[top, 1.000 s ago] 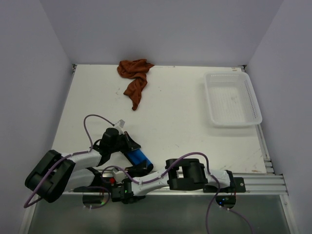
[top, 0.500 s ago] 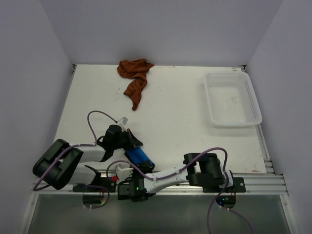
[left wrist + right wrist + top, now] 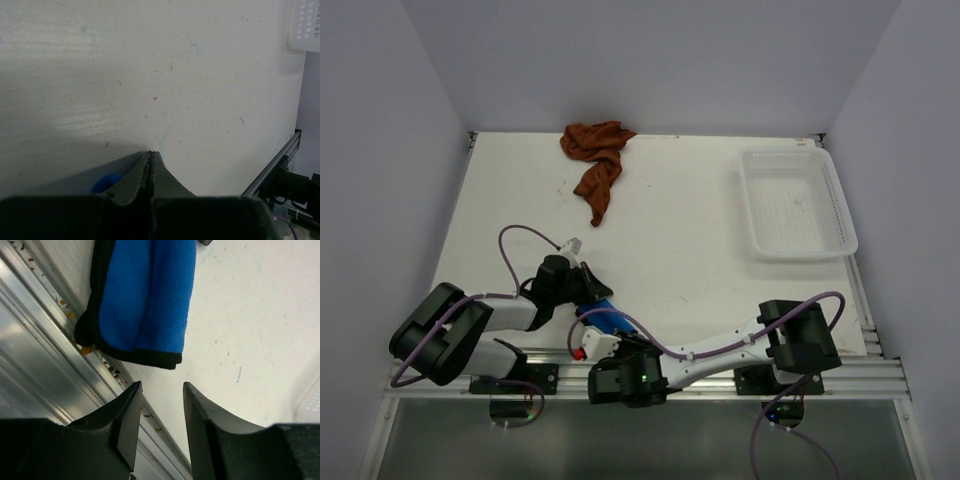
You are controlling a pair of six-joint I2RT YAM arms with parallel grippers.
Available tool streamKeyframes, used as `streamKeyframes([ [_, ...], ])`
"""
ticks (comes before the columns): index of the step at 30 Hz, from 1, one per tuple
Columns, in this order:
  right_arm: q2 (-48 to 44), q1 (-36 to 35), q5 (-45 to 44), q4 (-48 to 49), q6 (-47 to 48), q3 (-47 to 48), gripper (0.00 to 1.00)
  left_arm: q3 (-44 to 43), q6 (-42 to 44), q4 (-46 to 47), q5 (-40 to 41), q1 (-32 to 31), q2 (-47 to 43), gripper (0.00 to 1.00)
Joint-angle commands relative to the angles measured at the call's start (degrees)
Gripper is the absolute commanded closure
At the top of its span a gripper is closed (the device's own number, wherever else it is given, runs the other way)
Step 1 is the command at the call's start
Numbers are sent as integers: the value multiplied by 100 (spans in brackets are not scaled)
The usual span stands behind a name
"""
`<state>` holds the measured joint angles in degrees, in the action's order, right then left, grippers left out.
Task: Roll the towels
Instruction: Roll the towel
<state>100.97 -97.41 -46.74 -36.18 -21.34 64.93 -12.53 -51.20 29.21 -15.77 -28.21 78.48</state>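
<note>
White tabletop (image 3: 700, 250) carried a folded bright blue fleece towel (image 3: 145, 295) at its edge rail; right gripper (image 3: 159, 405) fingers spread, left gripper (image 3: 151, 165) fingers pressed together, empty, so the roll risked loosening.

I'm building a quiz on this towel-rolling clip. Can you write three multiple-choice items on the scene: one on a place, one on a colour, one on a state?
1. Where does the rust-brown towel lie?
A. In the white basket
B. At the table's far edge, left of centre
C. Under the right arm

2. What colour trims the blue towel?
A. Black
B. White
C. Yellow

3. How do the fingers of the right gripper stand?
A. Pressed together
B. Clamped on the blue towel
C. Apart, holding nothing

Answers:
1 B: the top view shows it bunched by the back wall, while the white basket at the right holds no cloth.
2 A: the right wrist view shows a dark border along its edge.
3 C: bare table shows between the fingers, and the towel lies beyond their tips.
</note>
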Motion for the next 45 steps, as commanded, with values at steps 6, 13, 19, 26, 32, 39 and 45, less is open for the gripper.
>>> streamKeyframes([
  [6,-1702,308,946,1199,-625,-858,62,260,391,-495,540,26,27,100],
  [13,-2986,1776,2967,2984,-1108,-2212,62,375,383,-373,549,26,36,100],
  [19,-2645,2664,3724,3337,-1583,-2248,65,427,365,-267,522,8,71,100],
  [26,-1792,3193,4489,3846,-2137,-2169,73,559,365,-179,505,-9,89,100],
  [32,-1405,3184,4850,4364,-2286,-2300,70,612,383,-161,496,-9,115,100],
  [39,-1457,3140,4903,4603,-2436,-2704,61,665,409,-144,531,-9,115,100],
  [45,-1667,3105,4684,4419,-2480,-2792,53,717,409,-109,549,-9,124,100],
])
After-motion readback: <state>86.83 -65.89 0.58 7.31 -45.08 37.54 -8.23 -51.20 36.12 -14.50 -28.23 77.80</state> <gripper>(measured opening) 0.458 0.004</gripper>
